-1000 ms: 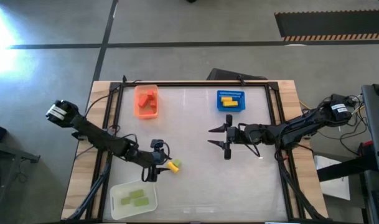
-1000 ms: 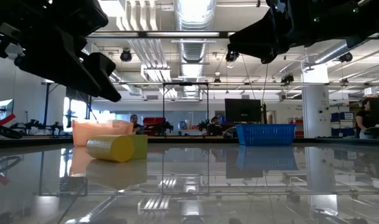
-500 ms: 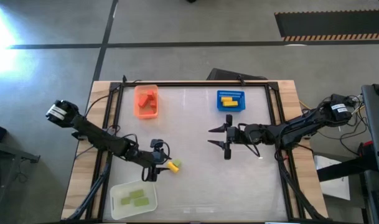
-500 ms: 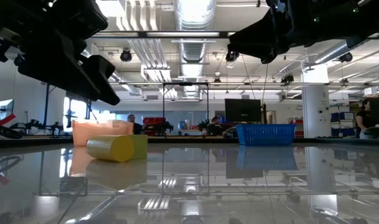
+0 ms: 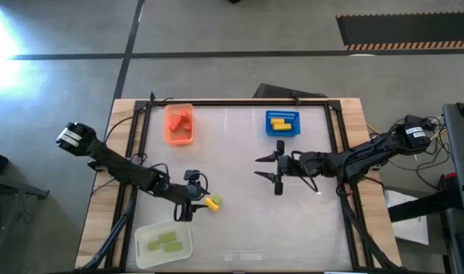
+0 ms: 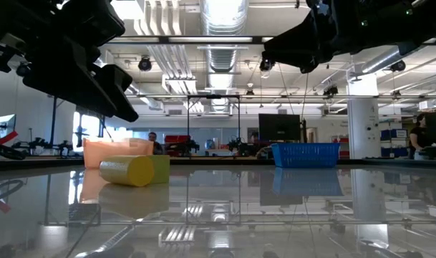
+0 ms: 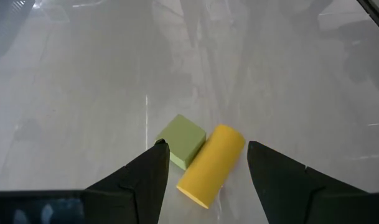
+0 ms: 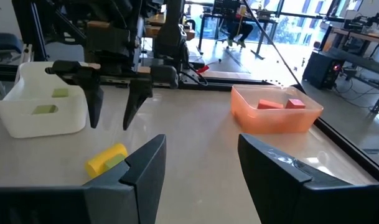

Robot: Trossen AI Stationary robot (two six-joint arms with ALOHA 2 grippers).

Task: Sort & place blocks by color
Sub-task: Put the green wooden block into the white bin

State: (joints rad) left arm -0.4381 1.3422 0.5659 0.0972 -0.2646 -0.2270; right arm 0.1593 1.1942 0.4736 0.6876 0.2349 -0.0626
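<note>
A yellow cylinder block (image 7: 211,165) lies on its side on the table, with a light green cube block (image 7: 182,141) touching it. My left gripper (image 5: 195,199) hangs open just above them at the near left, one finger on either side of the pair, touching neither. In the low view the yellow block (image 6: 128,170) and green block (image 6: 159,168) sit below that gripper's fingertip (image 6: 124,107). My right gripper (image 5: 257,167) stands open and level over the table's middle, holding nothing. Its wrist view shows the yellow block (image 8: 106,158) farther off.
An orange tray (image 5: 180,137) with red blocks stands at the far left. A blue tray (image 5: 282,133) with yellow blocks is at the far right. A white tray (image 5: 144,255) with green blocks sits at the near left edge. Bare table lies between the arms.
</note>
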